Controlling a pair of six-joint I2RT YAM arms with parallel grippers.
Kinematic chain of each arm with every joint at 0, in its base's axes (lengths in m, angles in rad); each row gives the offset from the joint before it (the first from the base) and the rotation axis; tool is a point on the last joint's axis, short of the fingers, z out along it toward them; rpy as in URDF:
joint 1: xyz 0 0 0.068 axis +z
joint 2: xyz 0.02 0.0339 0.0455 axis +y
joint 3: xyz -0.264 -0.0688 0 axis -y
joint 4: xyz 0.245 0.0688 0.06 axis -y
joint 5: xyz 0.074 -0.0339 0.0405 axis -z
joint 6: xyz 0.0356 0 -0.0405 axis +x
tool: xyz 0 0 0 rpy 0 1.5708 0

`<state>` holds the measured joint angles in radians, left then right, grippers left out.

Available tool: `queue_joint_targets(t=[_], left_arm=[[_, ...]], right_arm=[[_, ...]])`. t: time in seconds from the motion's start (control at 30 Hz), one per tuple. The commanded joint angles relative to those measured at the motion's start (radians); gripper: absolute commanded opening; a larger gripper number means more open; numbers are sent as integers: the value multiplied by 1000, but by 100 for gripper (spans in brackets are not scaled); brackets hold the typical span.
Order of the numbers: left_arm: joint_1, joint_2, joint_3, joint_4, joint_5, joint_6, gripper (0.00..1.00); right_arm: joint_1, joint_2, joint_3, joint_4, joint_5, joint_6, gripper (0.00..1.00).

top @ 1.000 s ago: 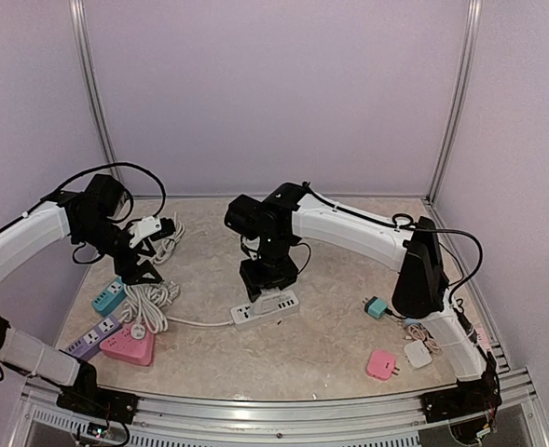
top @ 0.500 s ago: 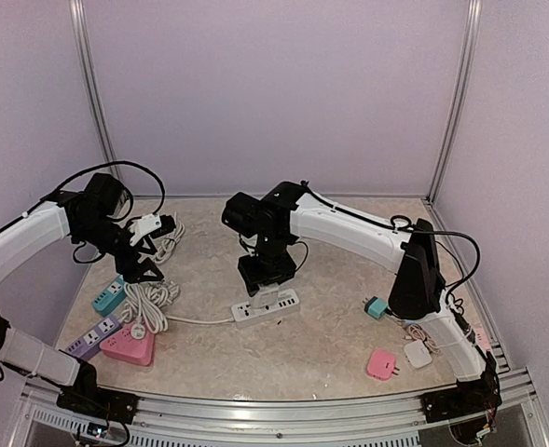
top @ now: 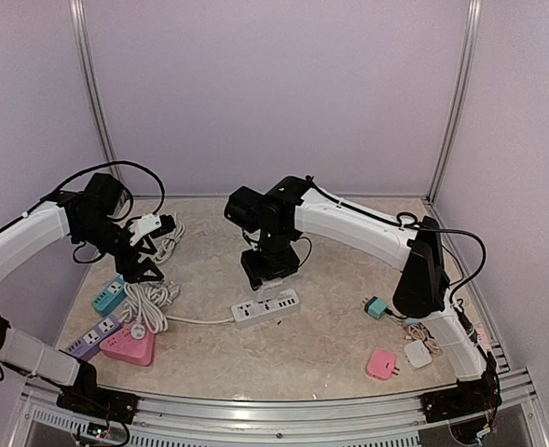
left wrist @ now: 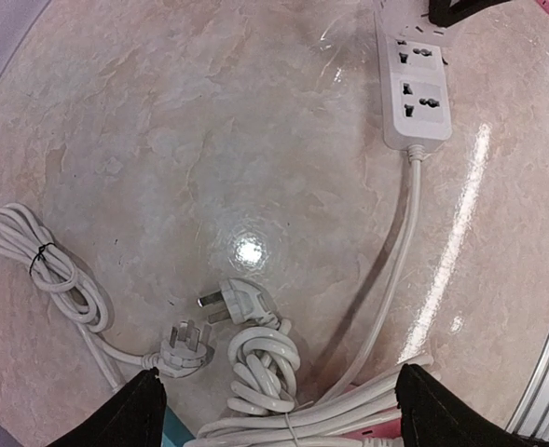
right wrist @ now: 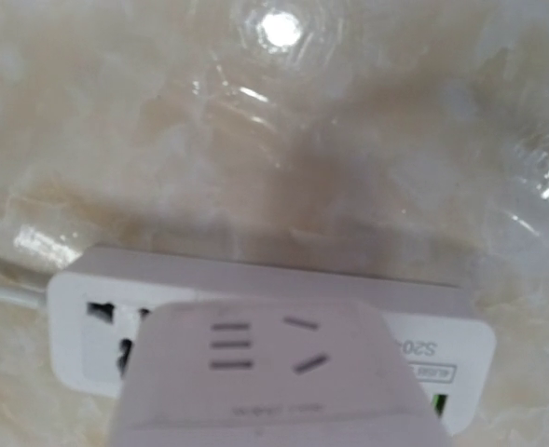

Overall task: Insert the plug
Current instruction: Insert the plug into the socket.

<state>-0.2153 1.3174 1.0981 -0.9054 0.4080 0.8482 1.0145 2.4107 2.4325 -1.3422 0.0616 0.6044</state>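
A white power strip [top: 266, 307] lies in the middle of the table; it also shows in the left wrist view [left wrist: 416, 79] and the right wrist view [right wrist: 80, 321]. My right gripper [top: 269, 265] hangs just behind and above it. In the right wrist view a white plug block [right wrist: 265, 372] with socket slots on its face fills the space between the jaws, in front of the strip; the fingers are hidden. My left gripper [top: 142, 268] is open wide over coiled white cords [left wrist: 265, 368] and two loose plugs [left wrist: 241, 300].
At the left lie a teal strip [top: 108, 296], a purple strip [top: 92, 337] and a pink socket block [top: 130, 346] among the cords. At the right lie a teal adapter [top: 377, 306], a pink one [top: 382, 364] and a white one [top: 417, 353].
My right gripper has barely moved and still holds the white plug block just above the white power strip, which is still partly hidden. The left arm has not moved.
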Motion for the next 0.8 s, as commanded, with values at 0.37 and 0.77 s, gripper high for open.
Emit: queue_joint_targets(t=[0.37, 0.77], left_arm=[[7, 2, -22, 18, 3, -9, 83], [8, -2, -24, 20, -3, -9, 83]], right_arm=[[13, -21, -99, -203, -35, -20, 0], [17, 36, -94, -193, -5, -13, 0]])
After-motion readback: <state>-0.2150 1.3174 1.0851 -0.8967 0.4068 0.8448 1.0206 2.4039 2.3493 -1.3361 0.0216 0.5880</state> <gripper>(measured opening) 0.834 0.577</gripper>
